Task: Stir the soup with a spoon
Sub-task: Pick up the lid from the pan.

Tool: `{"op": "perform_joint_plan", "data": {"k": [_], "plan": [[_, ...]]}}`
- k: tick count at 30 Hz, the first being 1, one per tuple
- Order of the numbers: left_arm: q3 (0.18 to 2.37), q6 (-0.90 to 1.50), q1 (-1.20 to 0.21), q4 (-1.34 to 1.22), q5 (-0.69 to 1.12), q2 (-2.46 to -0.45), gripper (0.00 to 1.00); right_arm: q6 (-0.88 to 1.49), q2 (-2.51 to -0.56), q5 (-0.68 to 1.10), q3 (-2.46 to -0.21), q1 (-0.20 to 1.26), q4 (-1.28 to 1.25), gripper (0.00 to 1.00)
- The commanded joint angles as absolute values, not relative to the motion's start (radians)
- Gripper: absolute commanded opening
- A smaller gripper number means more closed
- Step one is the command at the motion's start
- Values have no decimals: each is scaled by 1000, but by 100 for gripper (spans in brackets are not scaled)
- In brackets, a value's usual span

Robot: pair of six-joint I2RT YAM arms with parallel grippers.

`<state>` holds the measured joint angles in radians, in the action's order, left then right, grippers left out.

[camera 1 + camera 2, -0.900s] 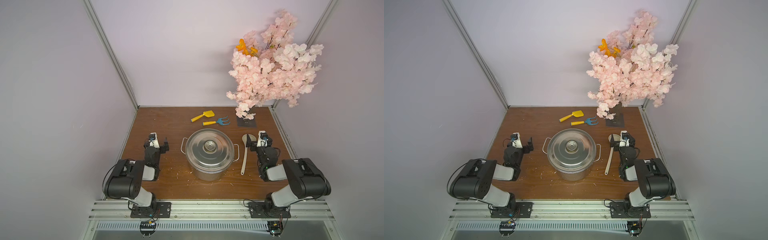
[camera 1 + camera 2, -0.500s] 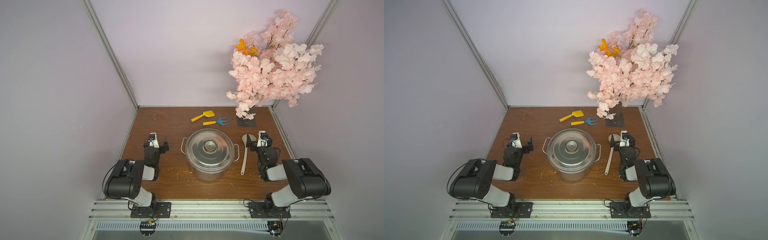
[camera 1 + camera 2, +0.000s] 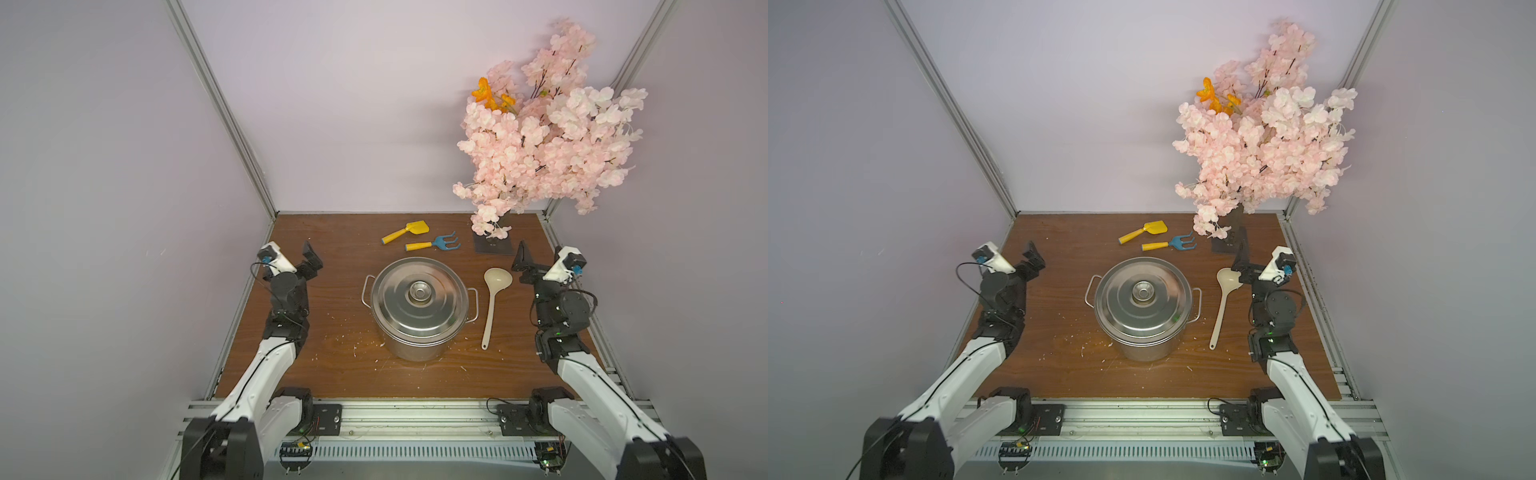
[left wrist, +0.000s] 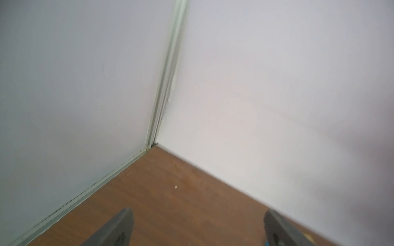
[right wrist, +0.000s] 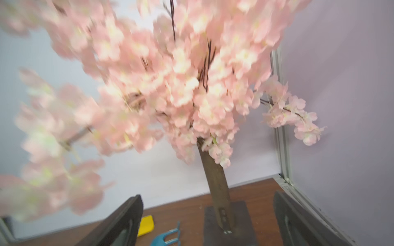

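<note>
Your spoon (image 3: 493, 306) lies flat on the worktop (image 3: 332, 316) just right of the lidded pot (image 3: 419, 307), its bowl near your right fingers (image 5: 123, 221), which stand wide and empty, as do your left fingers (image 4: 115, 230) across the pot.

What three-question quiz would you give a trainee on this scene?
1. True or false: the lid is off the pot.
2. Where does the ladle lie? A) to the pot's left, B) to the pot's right, C) inside the pot.
3. Fill in: the left gripper and right gripper are both ____.

Key: 1 false; 2 B; 3 open.
</note>
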<state>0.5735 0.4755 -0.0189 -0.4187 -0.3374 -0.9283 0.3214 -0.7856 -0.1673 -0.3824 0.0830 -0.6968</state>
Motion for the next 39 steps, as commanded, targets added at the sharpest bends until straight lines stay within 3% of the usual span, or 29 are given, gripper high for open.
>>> {"op": "perform_joint_plan", "data": {"k": [1, 2, 5, 7, 12, 17, 20, 27, 39], "plan": [[717, 774, 32, 117, -301, -877, 97, 762, -640, -176, -390, 83, -367, 100], [764, 735, 34, 163, -189, -869, 97, 919, -563, -206, -379, 80, -281, 100], [825, 726, 17, 231, -4, -853, 97, 965, -434, -121, -321, 80, -324, 98], [867, 707, -49, 272, 28, -850, 97, 1005, -447, -76, -347, 81, -254, 95], [995, 661, -359, 376, -46, -923, 97, 948, -673, 48, -532, 114, -67, 89], [1130, 631, -709, 467, -207, -1070, 97, 846, -852, 10, -746, 222, 58, 88], [1189, 626, -837, 507, -265, -1169, 98, 796, -958, -14, -885, 300, 136, 88], [1284, 618, -937, 584, -287, -1321, 94, 738, -1042, -89, -1032, 423, 228, 88], [1409, 586, -1052, 696, -442, -1517, 80, 690, -956, -100, -945, 451, 312, 90]]}}
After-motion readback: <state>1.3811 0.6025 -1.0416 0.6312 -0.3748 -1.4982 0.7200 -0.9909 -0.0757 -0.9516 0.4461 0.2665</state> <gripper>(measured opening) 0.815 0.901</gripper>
